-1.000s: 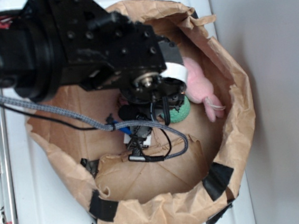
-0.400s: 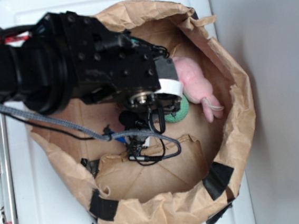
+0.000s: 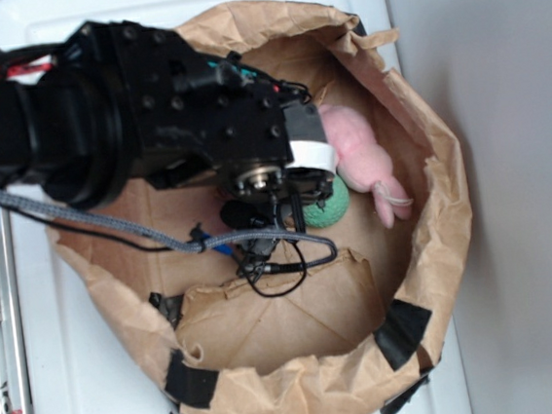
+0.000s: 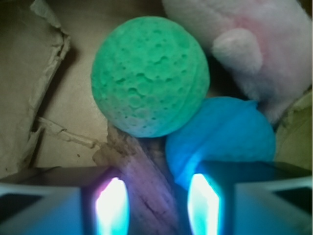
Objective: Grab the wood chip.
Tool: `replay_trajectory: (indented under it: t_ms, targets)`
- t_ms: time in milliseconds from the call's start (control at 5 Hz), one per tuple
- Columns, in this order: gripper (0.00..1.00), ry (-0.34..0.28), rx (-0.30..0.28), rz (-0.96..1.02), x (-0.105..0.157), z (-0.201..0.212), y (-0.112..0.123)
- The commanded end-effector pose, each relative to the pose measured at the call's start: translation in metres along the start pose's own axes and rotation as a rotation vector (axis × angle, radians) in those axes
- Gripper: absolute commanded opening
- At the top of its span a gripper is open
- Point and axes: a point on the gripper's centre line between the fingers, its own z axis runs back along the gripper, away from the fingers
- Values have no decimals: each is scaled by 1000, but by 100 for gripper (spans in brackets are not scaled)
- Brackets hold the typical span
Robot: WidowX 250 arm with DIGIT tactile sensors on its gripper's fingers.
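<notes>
Over the paper bag (image 3: 434,221) in the exterior view, you've got the black arm (image 3: 140,112) reaching in from the left, wrist down near the bag's middle; the gripper (image 3: 276,228) itself is mostly hidden under the wrist and a tangle of cable (image 3: 121,227), so you can't tell its state from here; a pink plush toy (image 3: 364,159) lies against the bag's right inner wall, and a green ball (image 3: 327,208) sits just left of it, tucked at the wrist; a folded paper flap (image 3: 277,319) covers the bag floor below; you can't see the wood chip here.

Up close in the wrist view, the green ball (image 4: 149,76) fills the centre top; the plush toy (image 4: 249,44) touches its right side; a blue ball (image 4: 222,139) sits just below right of the green one; the wood chip (image 4: 142,181) runs from under the green ball down between your two fingers (image 4: 112,205); the jaws are spread, one either side of the chip, not clamping it.
</notes>
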Motion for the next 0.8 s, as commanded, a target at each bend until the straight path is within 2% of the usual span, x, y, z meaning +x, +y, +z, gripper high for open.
replay_trajectory:
  t_ms: [0, 200, 400, 600]
  targets:
    - [4, -39, 20, -2, 6, 16, 3]
    - [100, -60, -10, 2, -1, 34, 7]
    - [100, -77, -30, 0, -11, 49, 11]
    - [100, -74, -24, -18, -24, 52, 9]
